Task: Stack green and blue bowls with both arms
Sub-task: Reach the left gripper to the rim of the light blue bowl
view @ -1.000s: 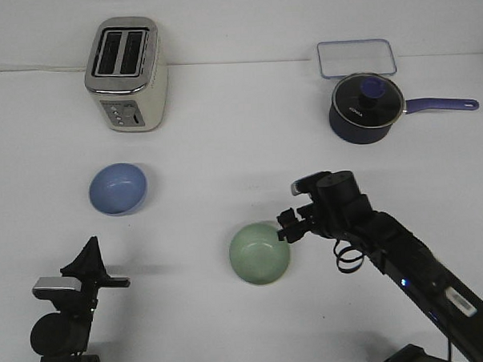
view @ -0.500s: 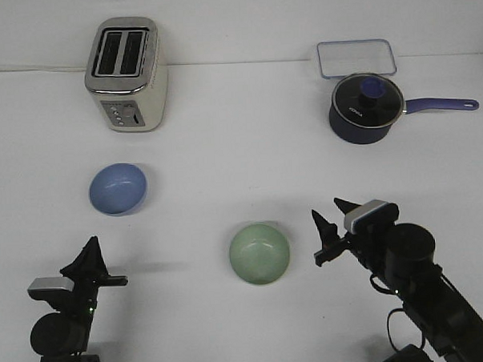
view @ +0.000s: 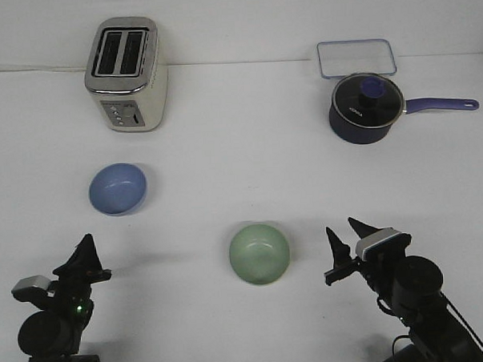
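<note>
The pale mint green bowl (view: 260, 253) sits upright on the white table, front centre. The light periwinkle blue bowl (view: 117, 188) sits upright at the left, apart from the green one. My right gripper (view: 346, 239) is open and empty, fingers pointing up, a little to the right of the green bowl and not touching it. My left gripper (view: 83, 256) is at the front left, below the blue bowl and well clear of it. Its fingers overlap in this view, and it is closed and empty.
A cream toaster (view: 126, 74) stands at the back left. A dark blue lidded saucepan (view: 366, 107) with a long handle sits at the back right, with a clear lidded container (view: 356, 57) behind it.
My right gripper let go of the green bowl's rim and drew back toward the front right. The left arm rose slightly higher. Both bowls stayed put.
</note>
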`<state>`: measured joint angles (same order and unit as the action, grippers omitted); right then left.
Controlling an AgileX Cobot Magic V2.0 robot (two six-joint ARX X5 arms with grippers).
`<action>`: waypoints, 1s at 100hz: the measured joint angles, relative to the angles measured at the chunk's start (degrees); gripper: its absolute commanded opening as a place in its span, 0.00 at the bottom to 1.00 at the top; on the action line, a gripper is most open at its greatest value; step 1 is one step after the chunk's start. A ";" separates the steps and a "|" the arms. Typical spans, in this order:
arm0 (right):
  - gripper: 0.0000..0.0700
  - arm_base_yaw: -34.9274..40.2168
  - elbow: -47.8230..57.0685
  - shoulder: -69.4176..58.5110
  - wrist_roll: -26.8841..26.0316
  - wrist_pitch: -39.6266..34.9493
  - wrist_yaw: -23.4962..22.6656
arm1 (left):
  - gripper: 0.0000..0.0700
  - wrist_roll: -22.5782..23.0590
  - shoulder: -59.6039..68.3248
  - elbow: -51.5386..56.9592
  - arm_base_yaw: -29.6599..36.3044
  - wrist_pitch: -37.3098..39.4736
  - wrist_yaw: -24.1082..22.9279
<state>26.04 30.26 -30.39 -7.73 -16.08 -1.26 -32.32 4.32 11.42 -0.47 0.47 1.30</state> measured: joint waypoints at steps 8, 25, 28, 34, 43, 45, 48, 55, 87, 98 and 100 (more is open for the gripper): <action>0.48 0.00 0.00 0.00 0.02 0.00 0.00 | 0.02 0.57 5.25 5.51 0.00 -5.49 -1.14; 0.48 0.00 0.00 0.00 0.07 0.00 -0.26 | 0.02 4.66 22.29 18.21 0.00 -14.75 -1.22; 0.48 0.00 0.00 0.00 0.07 -0.02 -0.48 | 0.02 5.55 25.70 20.87 0.00 -16.20 -1.22; 0.48 0.00 0.00 0.00 0.09 -0.17 -1.29 | 0.07 7.26 32.68 26.32 0.00 -18.80 -1.22; 0.48 0.00 0.00 0.00 0.50 -0.46 -2.03 | 0.43 8.96 42.64 33.42 0.00 -21.49 -1.22; 0.48 0.00 0.00 0.00 0.61 -0.50 -2.05 | 0.52 9.16 44.76 34.73 0.00 -21.86 -1.22; 0.48 0.00 0.00 0.00 0.92 -0.68 -2.08 | 0.63 9.38 47.71 36.30 0.00 -22.03 -1.22; 0.48 0.00 0.00 0.00 1.51 -1.09 -2.08 | 0.76 9.97 53.64 39.23 0.00 -22.77 -1.22; 0.48 0.00 0.00 0.00 1.97 -1.16 -2.19 | 0.78 10.54 70.05 43.21 -2.43 -21.92 -1.22; 0.48 0.00 0.00 0.00 1.97 -1.16 -2.16 | 0.78 10.54 73.07 43.21 -4.09 -20.55 -1.20; 0.48 0.00 0.00 0.00 1.97 -1.16 -2.19 | 0.78 10.54 73.57 43.21 -4.39 -20.37 -1.25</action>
<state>26.04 30.26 -30.39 -5.76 -17.23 -3.44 -21.78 77.89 54.63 -4.86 -19.90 0.05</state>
